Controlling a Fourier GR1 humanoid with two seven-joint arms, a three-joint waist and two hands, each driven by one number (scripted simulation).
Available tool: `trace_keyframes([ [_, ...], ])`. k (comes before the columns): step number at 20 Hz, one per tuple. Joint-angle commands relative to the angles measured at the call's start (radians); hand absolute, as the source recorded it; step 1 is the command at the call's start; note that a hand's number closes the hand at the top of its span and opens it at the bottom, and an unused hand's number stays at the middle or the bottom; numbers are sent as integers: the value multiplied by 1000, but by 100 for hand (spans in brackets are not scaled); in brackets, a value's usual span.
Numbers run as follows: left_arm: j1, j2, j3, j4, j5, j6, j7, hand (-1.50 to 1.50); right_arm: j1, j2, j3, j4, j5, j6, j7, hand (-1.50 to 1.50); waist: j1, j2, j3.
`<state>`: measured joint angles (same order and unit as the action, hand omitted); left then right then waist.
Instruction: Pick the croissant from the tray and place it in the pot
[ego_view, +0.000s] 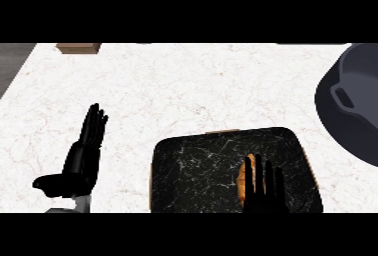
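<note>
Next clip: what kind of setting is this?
Likely a kitchen: a white marbled counter, a large grey pot at its right edge, and a croissant on a dark tray.

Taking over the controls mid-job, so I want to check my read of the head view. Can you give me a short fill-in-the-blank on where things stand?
1. The right hand, fingers straight, is over the ____, which lies on the tray.
2. The pot sits at the view's ____ edge, apart from the tray.
3. The left hand rests open above the counter, to the ____ of the tray.

Missing words: croissant; right; left.
</note>
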<state>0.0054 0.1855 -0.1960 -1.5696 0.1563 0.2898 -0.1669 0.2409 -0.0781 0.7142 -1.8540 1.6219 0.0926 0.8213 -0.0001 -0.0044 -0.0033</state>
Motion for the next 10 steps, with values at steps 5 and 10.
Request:
trace_keyframes([
  [5, -25, -6, 11, -44, -4, -7, 87, 0, -77, -95, -6, 98, 72, -153, -66, 150, 1, 3, 4],
  [10, -20, -36, 27, 58, -40, -33, -21, 0, -107, -83, -21, 52, 81, -81, -64, 150, -2, 4, 3],
])
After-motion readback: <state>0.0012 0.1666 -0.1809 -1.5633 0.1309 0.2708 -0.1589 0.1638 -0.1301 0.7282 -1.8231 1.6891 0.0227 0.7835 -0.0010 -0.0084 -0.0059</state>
